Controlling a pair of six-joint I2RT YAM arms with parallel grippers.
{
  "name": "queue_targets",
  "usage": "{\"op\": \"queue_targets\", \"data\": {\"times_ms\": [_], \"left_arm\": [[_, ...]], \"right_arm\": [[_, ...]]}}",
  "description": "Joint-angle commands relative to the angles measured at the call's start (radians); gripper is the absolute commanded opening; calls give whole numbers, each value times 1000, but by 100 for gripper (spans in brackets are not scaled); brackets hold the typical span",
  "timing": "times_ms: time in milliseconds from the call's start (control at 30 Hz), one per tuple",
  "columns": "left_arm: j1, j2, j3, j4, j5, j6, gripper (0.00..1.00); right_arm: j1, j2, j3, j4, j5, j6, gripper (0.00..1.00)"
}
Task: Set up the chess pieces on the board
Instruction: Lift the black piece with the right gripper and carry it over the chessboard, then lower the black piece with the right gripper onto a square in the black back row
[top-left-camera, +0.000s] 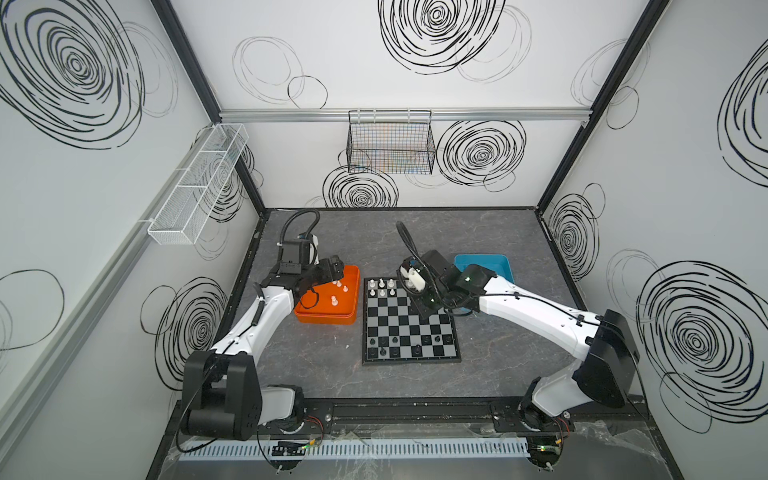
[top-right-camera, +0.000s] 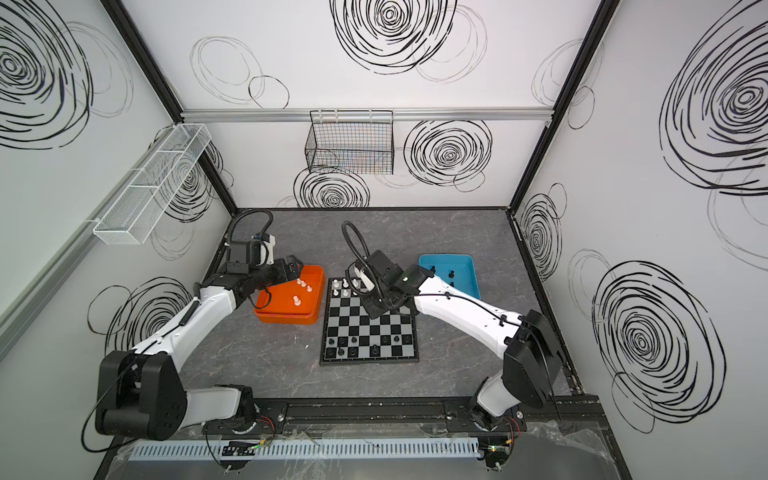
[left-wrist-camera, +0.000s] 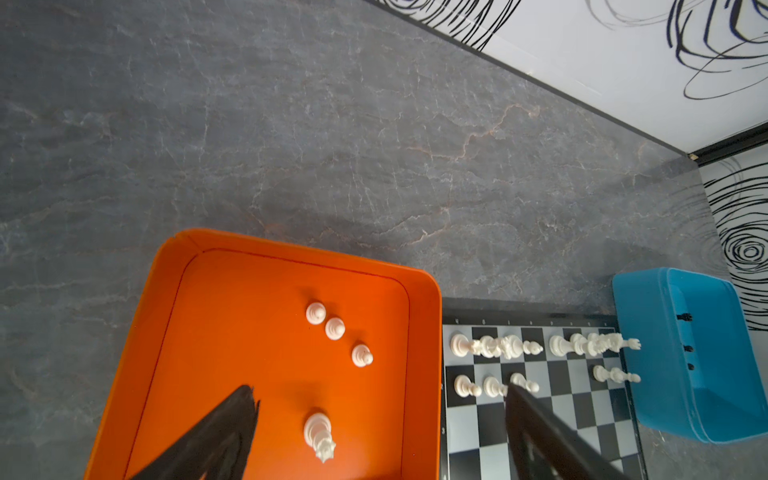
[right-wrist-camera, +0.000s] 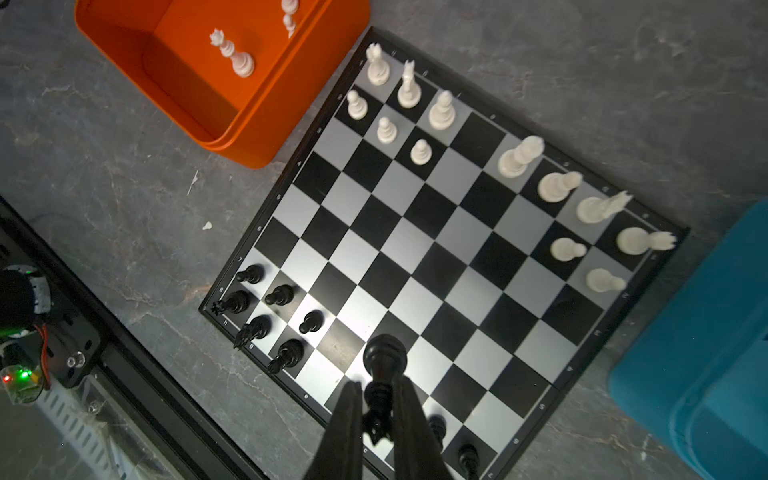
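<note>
The board (top-left-camera: 409, 328) (right-wrist-camera: 415, 249) lies mid-table. White chess pieces (top-left-camera: 381, 286) stand on its far rows and black ones (top-left-camera: 395, 345) on its near rows. My right gripper (right-wrist-camera: 377, 399) (top-left-camera: 424, 311) hangs above the board's far right part, shut on a tall black chess piece (right-wrist-camera: 383, 361) that sticks out beyond the fingertips. My left gripper (left-wrist-camera: 379, 388) (top-left-camera: 332, 270) is open over the orange tray (left-wrist-camera: 424, 374) (top-left-camera: 324, 313), with nothing between its fingers. A white queen (left-wrist-camera: 319, 434) and three white pawns (left-wrist-camera: 334, 328) stand in that tray.
A blue tray (top-right-camera: 446, 264) (left-wrist-camera: 685, 374) sits just right of the board's far corner and holds a few black pieces (top-right-camera: 451, 274). Wire baskets hang on the back wall (top-left-camera: 390, 143) and the left wall (top-left-camera: 195, 187). Small white scraps (right-wrist-camera: 206, 225) lie on the table left of the board.
</note>
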Motion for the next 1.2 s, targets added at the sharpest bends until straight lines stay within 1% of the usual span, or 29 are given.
{"op": "queue_targets", "data": {"times_ms": [0, 67, 167, 367, 600, 867, 1167], "left_arm": [[-17, -51, -38, -54, 13, -35, 96], [-28, -63, -54, -59, 3, -36, 96], [-35, -70, -69, -65, 0, -41, 96], [-57, -80, -79, -61, -1, -50, 96], [-68, -73, -69, -74, 0, -42, 96], [-77, -69, -70, -68, -3, -45, 96], [-82, -66, -76, -65, -5, -47, 96]], "right_arm": [[42, -17, -35, 72, -9, 11, 14], [69, -8, -50, 82, -13, 8, 14], [111, 1, -74, 91, 11, 8, 14], [162, 2, -142, 125, 47, 23, 14], [218, 33, -152, 119, 89, 45, 15], [242, 64, -153, 97, 92, 45, 16], [253, 83, -171, 112, 91, 46, 16]]}}
